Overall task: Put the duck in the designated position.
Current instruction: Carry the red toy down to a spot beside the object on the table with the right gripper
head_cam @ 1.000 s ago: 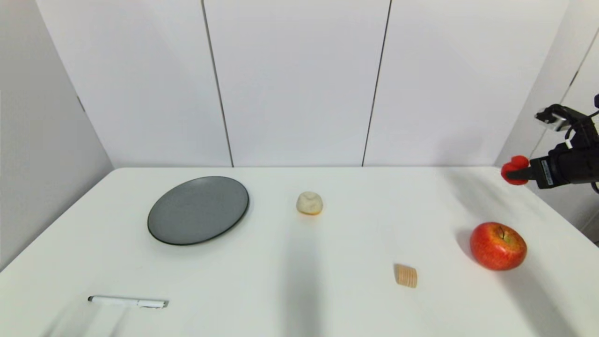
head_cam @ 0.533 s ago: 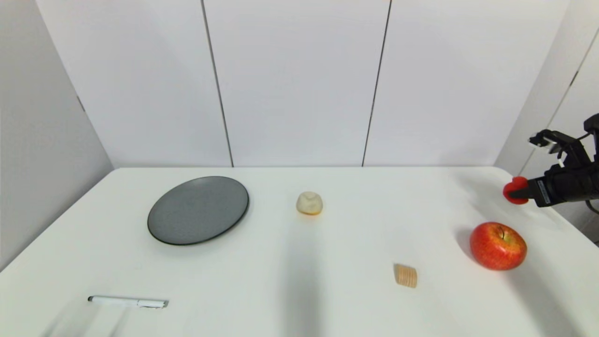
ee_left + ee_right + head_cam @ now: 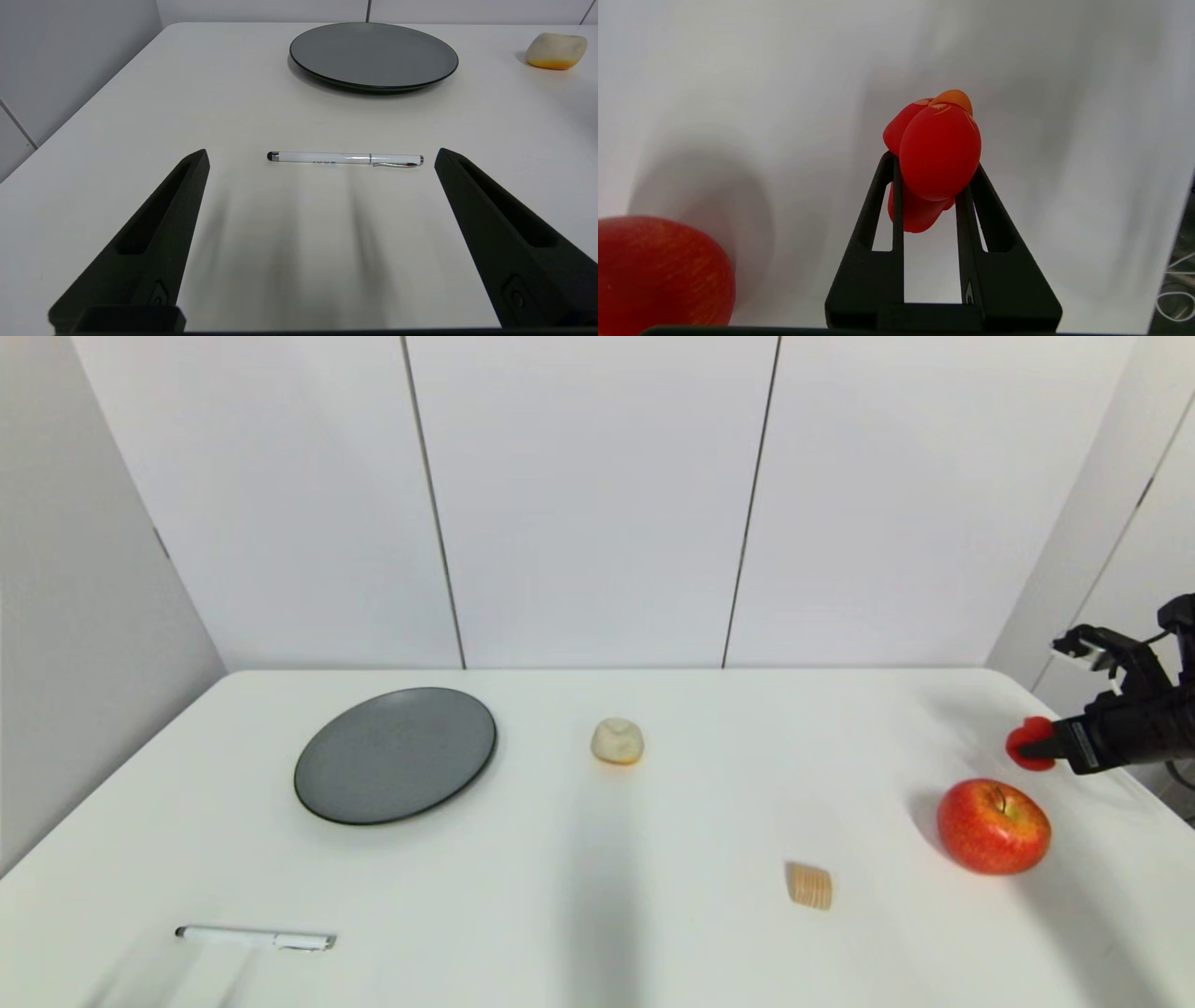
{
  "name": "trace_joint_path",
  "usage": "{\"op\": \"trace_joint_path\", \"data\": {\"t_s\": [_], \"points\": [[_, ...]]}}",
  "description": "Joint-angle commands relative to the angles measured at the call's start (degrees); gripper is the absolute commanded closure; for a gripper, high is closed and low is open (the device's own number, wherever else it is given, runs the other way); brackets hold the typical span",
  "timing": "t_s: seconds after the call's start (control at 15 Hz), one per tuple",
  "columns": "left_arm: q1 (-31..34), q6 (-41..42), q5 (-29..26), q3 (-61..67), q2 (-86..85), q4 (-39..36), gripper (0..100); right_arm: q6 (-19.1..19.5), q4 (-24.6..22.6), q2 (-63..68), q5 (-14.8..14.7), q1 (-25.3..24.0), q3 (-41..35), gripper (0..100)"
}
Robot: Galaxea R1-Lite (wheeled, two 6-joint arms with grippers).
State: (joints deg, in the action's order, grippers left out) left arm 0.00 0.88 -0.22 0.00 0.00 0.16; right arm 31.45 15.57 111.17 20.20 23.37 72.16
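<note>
Right claw [image 3: 1038, 748] pinching duck [image 3: 1025, 743] above surface [image 3: 709, 821] at far right, just behind apple [image 3: 993, 826]; left claw [image 3: 322, 158] spread, parked near pen [image 3: 345, 158]; risk: duck rolling against apple on release.

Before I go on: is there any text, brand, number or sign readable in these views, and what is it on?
Nothing can be read in any view.
White pen: a small dark imprint on the barrel, too small to read.
Right claw, shut on the duck: a small pale mark near one finger's base, not legible. In the head view a pale label on the arm is too blurred to read.
Duck: orange markings, no lettering.
</note>
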Motion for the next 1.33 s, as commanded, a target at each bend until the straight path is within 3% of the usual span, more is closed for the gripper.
{"op": "trace_joint_path", "data": {"t_s": [0.07, 0.73, 0.8, 1.13, 1.33], "points": [[0.00, 0.00, 0.04, 0.00, 0.00, 0.02, 0, 0.98, 0.17, 0.10, 0.28, -0.08, -1.84, 100], [0.00, 0.00, -0.04, 0.00, 0.00, 0.02, 0, 2.21, -1.77, 3.27, 1.77, -0.43, -2.63, 100], [0.00, 0.00, 0.04, 0.00, 0.00, 0.02, 0, 2.30, -1.86, 3.36, 1.86, -0.34, -2.63, 0], [0.00, 0.00, -0.04, 0.00, 0.00, 0.02, 0, 3.70, -2.38, 3.62, 2.65, -0.17, -2.37, 0], [0.00, 0.00, -0.04, 0.00, 0.00, 0.02, 0, 3.35, -2.56, 3.09, 5.82, 0.19, -2.11, 0]]}}
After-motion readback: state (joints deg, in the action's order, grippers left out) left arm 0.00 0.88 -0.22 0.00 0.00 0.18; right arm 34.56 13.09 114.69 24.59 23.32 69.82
